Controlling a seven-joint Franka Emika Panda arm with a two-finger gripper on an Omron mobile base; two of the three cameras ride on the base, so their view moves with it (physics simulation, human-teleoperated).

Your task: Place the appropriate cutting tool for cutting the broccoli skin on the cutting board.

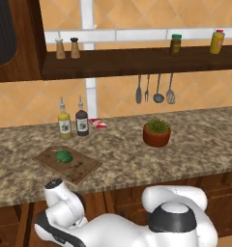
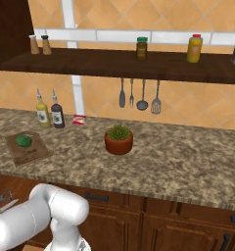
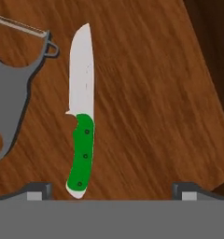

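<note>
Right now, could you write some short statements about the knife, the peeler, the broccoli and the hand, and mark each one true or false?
1. The knife lies on a brown wooden surface. True.
2. The hand is shut on the knife. False: its fingertips stand wide apart, and the knife lies free between them.
3. The broccoli rests on the cutting board. True.
4. The knife already lies on the cutting board. False: the board carries just the broccoli.
5. The grey peeler lies beside the knife, on its blade side. True.
6. The knife handle is red. False: it is bright green.
</note>
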